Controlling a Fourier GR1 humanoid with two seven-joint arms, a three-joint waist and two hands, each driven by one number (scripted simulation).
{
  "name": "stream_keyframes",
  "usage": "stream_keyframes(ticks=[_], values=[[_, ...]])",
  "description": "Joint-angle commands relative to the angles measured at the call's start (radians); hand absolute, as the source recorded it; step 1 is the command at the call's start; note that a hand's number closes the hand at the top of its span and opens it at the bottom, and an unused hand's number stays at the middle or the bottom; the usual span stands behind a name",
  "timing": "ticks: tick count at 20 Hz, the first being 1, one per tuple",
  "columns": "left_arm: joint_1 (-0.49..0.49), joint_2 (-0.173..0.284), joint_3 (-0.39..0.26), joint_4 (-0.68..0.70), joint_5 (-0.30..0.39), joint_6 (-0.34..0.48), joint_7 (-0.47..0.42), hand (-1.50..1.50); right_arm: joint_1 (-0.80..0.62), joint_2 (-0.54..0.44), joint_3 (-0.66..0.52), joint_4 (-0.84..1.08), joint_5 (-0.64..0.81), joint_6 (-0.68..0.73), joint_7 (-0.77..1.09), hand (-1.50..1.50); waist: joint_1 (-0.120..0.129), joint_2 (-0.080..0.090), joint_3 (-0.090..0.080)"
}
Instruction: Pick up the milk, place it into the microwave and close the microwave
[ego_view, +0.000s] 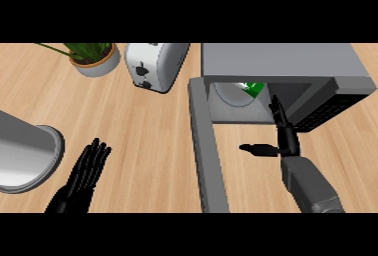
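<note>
- Far left: a grey pot (26, 157) at the view's edge, on the wooden tabletop (148, 150); its inside cannot be judged from here.
- Left hand (85, 172): released, fingers straight, resting low-left beside the pot, holding nothing.
- Top left: potted plant (92, 57); next to it a toaster (153, 65). Neither belongs to the task.
- Centre: microwave door (207, 155) swung fully open, edge-on to the view.
- Microwave (288, 70): cavity shows a pale turntable plate with a green-and-white item on it, probably the milk (251, 90), though only a sliver is visible.
- Right hand (284, 132): released, fingers straight at the cavity mouth, thumb spread, gripping nothing; apart from the milk.
- Status, judged: pick and place appear done; closing the door remains.
</note>
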Motion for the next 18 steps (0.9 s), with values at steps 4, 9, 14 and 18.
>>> stream_keyframes(ticks=[4,9,14,18], values=[[0.020,0.029,-0.035,-0.046,0.052,-0.079,0.059,-1.50,0.131,-0.007,-0.013,-0.084,-0.070,0.253,-0.071,-1.50,-0.021,-0.005,0.000],[-0.034,0.041,-0.061,0.043,-0.042,-0.072,0.065,1.50,0.245,0.012,0.015,-0.233,-0.101,0.337,-0.059,-1.50,-0.035,-0.008,-0.002],[-0.060,0.037,-0.138,0.083,-0.156,-0.055,0.087,1.50,0.399,-0.016,0.040,-0.417,-0.144,0.410,-0.017,-1.50,-0.041,-0.008,-0.002],[-0.164,0.061,-0.176,0.169,-0.265,-0.072,0.079,1.50,0.465,-0.001,0.077,-0.583,-0.161,0.395,0.049,-1.50,-0.047,-0.007,-0.002]])
